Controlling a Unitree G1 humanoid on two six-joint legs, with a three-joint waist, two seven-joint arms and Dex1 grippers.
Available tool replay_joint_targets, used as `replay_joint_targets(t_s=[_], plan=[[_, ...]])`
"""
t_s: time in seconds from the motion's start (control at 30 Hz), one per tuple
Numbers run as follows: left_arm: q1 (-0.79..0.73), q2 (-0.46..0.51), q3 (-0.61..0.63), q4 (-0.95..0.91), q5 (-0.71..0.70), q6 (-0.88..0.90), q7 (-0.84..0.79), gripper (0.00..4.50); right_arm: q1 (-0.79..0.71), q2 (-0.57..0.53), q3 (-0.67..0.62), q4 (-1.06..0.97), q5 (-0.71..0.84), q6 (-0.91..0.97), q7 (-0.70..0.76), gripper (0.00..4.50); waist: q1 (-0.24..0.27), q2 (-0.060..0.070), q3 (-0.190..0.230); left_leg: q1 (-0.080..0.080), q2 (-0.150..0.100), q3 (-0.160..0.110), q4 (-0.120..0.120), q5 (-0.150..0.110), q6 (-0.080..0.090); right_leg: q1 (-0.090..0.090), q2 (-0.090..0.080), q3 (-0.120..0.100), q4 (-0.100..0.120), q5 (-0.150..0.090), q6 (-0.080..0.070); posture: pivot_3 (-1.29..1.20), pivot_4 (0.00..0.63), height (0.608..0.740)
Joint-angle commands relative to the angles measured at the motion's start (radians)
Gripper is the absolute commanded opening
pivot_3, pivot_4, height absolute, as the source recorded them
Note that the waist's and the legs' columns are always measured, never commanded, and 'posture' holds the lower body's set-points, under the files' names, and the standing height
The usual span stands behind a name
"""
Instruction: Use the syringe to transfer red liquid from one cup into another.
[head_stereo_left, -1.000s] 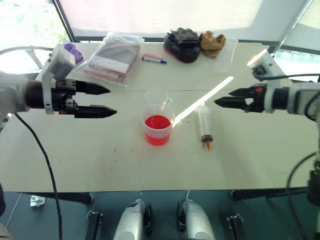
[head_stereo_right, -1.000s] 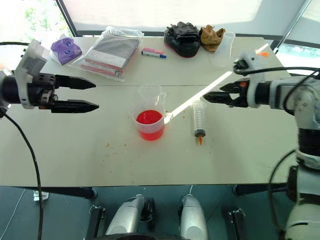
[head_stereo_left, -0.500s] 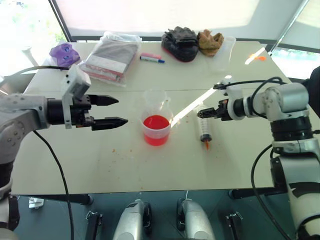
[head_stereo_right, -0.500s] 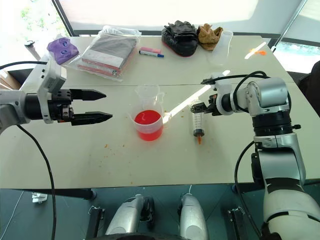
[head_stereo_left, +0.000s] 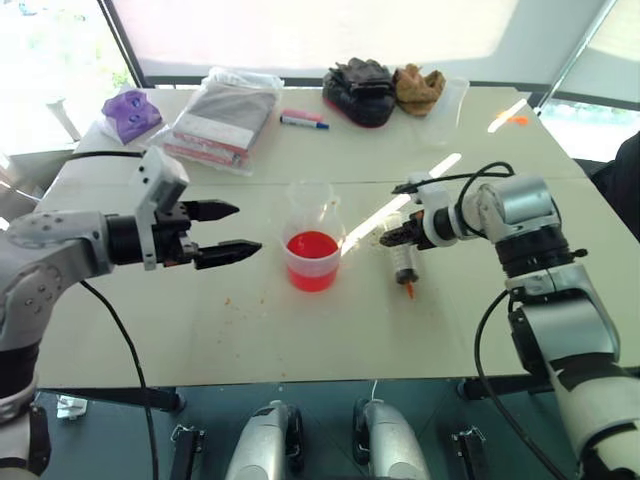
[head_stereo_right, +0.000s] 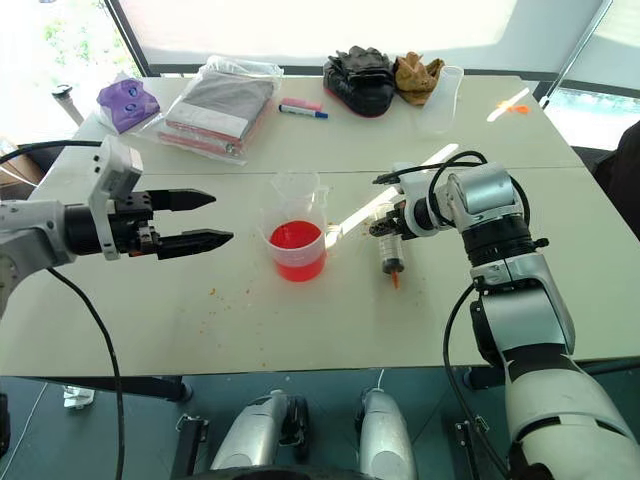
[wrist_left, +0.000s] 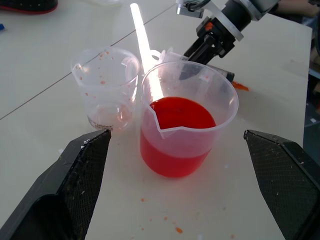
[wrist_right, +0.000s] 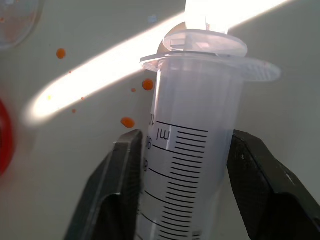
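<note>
The syringe lies on the table to the right of the cups, its orange tip toward the near edge. My right gripper is shut on the barrel near the flange. In the right wrist view both black fingers press against the syringe. The cup holding red liquid stands mid-table. A clear empty cup, speckled red, stands just behind it. My left gripper hovers open to the left of the red cup, pointing at it, with nothing between its fingers.
Along the far edge lie a plastic bag with a packet, marker pens, black gloves, a brown cloth, a purple item and a tall clear cup. Red droplets spot the table.
My right gripper came down onto the syringe and shut on its barrel. My left gripper sank a little and stayed open.
</note>
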Motion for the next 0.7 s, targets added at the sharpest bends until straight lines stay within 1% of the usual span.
replay_joint_targets(t_s=[0.03,0.13,0.23,0.3,0.33,0.4,0.5,0.63,0.7], plan=[[0.012,-0.009,0.036,-0.042,-0.018,-0.003,0.026,4.5,-0.011,0.026,-0.012,0.104,-0.05,-0.042,-0.027,1.5,-0.001,-0.001,-0.001,0.001,0.0,0.0,0.0,0.0,0.0,0.001,0.0,0.0,0.0,0.0,0.0,0.0,0.15,0.74],[0.02,-0.02,0.039,-0.054,-0.032,0.004,0.044,4.5,-0.014,0.037,-0.015,0.14,-0.064,-0.052,-0.022,1.5,-0.001,-0.004,-0.003,0.004,0.0,0.0,0.0,-0.001,-0.004,0.004,0.0,0.0,-0.001,0.0,-0.001,0.0,0.15,0.74],[0.026,-0.024,0.046,-0.056,-0.036,0.008,0.062,4.5,-0.011,0.029,-0.029,0.126,-0.069,-0.066,-0.019,1.5,-0.001,-0.004,-0.003,0.006,0.0,0.0,0.0,0.0,-0.005,0.005,0.0,0.0,0.0,-0.001,-0.005,0.0,0.15,0.74],[0.031,-0.023,0.054,-0.053,-0.036,0.004,0.071,4.5,-0.019,0.022,-0.068,0.12,-0.071,-0.1,-0.037,1.5,0.0,-0.004,-0.003,0.006,0.0,-0.001,0.0,0.0,-0.005,0.005,0.0,0.0,0.0,-0.001,-0.006,0.0,0.15,0.74],[0.034,-0.023,0.061,-0.047,-0.032,-0.003,0.077,4.5,-0.034,0.01,-0.103,0.109,-0.072,-0.15,-0.053,1.5,0.0,-0.004,-0.003,0.006,0.0,0.0,0.0,0.0,-0.005,0.005,0.0,0.001,0.0,-0.001,-0.006,0.0,0.15,0.74],[0.027,-0.022,0.07,-0.022,-0.026,-0.013,0.081,4.5,-0.062,-0.026,-0.165,0.038,-0.085,-0.302,-0.088,1.5,0.003,-0.002,-0.002,0.005,0.0,0.0,0.0,0.0,-0.005,0.004,0.0,0.001,0.0,-0.001,-0.006,0.0,0.15,0.74],[-0.006,-0.021,0.064,0.026,-0.013,-0.025,0.078,4.5,-0.06,-0.06,-0.218,-0.112,-0.112,-0.487,-0.135,1.5,0.008,0.0,0.0,-0.003,-0.001,0.0,0.0,0.0,-0.006,-0.005,-0.001,0.001,0.001,0.001,-0.003,0.0,0.15,0.74],[-0.067,-0.029,0.039,0.116,0.053,-0.096,0.066,4.5,-0.037,-0.013,-0.351,-0.337,-0.046,-0.639,-0.175,1.5,0.002,0.0,0.0,-0.003,0.001,0.002,-0.004,0.002,-0.004,-0.007,0.001,0.001,0.002,0.001,-0.002,0.0,0.15,0.74],[-0.104,-0.037,0.023,0.171,0.098,-0.143,0.061,4.5,-0.015,0.041,-0.41,-0.475,0.02,-0.639,-0.196,1.5,-0.001,0.0,0.0,-0.002,0.002,0.004,-0.005,0.003,-0.004,-0.008,0.002,0.001,0.002,0.001,-0.002,0.0,0.15,0.74]])
